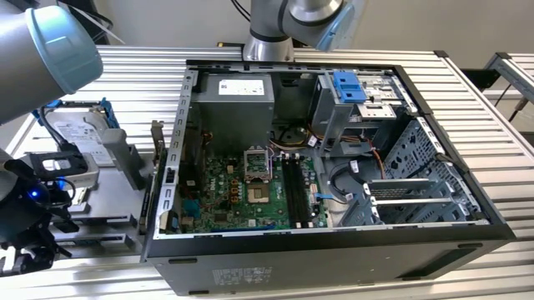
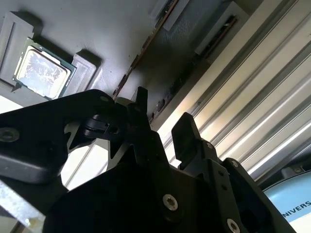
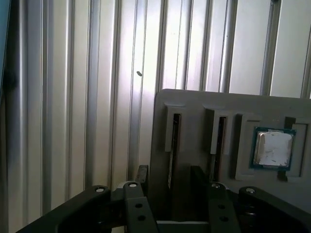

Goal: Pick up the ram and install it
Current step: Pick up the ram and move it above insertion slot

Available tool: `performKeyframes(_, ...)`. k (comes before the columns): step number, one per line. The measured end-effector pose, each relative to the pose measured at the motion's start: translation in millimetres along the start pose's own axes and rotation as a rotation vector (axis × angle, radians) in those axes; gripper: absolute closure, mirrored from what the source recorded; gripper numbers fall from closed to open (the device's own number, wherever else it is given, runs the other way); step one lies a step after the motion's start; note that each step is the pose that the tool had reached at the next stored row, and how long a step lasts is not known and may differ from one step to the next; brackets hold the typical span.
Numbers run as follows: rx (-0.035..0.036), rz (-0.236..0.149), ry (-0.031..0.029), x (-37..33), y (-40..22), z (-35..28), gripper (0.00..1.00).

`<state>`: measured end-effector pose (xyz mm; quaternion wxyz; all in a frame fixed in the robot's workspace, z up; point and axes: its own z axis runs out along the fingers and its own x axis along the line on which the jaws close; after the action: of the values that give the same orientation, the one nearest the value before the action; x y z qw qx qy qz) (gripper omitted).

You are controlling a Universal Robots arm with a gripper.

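Note:
Two ram sticks stand on edge in the slots of a grey holder (image 3: 194, 104). In the first wrist view the nearer ram (image 3: 171, 145) runs down between my two black fingers, and the second ram (image 3: 217, 138) stands one slot over. My gripper (image 3: 170, 174) is open and straddles the nearer stick with a gap on each side. The second wrist view shows the same open gripper (image 2: 160, 116), with the ram's thin edge (image 2: 138, 56) beyond it. In the exterior view the arm's wrist (image 1: 34, 200) hangs over the holder at the left, outside the computer case (image 1: 334, 250).
A small square silver chip (image 3: 273, 148) sits in a pocket of the holder beside the ram slots. A hard drive in a blue frame (image 1: 79, 128) lies behind the holder. Inside the case, the motherboard's long black slots (image 1: 292, 187) lie beside the processor socket (image 1: 257, 165).

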<state>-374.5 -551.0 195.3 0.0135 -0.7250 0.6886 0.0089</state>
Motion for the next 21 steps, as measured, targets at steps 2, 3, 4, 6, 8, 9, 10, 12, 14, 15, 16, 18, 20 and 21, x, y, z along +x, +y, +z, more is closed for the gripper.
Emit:
performKeyframes(2,0.0001,0.000,0.0000,0.0,0.0,0.0,0.00)
performKeyframes(3,0.0000,0.000,0.0000,0.0,0.0,0.0,1.00)
performKeyframes(4,0.0001,0.000,0.0000,0.0,0.0,0.0,1.00)
performKeyframes(6,0.0001,0.000,0.0000,0.0,0.0,0.0,1.00)
performKeyframes(8,0.0002,0.000,-0.0001,0.0,0.0,0.0,1.00)
performKeyframes(9,0.0003,0.000,0.0000,0.0,0.0,0.1,1.00)
performKeyframes(10,0.0003,0.000,0.0000,0.0,0.0,0.1,1.00)
performKeyframes(12,0.0002,0.000,0.0000,0.0,0.0,0.0,1.00)
performKeyframes(14,0.0002,0.000,0.0000,0.0,0.0,0.0,1.00)
performKeyframes(15,0.0003,0.000,-0.0001,0.0,0.0,-0.4,1.00)
performKeyframes(16,0.0005,0.000,-0.0003,0.0,0.0,-2.5,1.00)
performKeyframes(18,0.0001,0.000,0.0000,-0.1,0.0,-8.1,1.00)
performKeyframes(20,0.0001,0.000,0.0000,-0.3,-0.1,-13.7,1.00)
performKeyframes(21,0.0002,0.000,0.0000,-0.4,-0.1,-16.9,1.00)
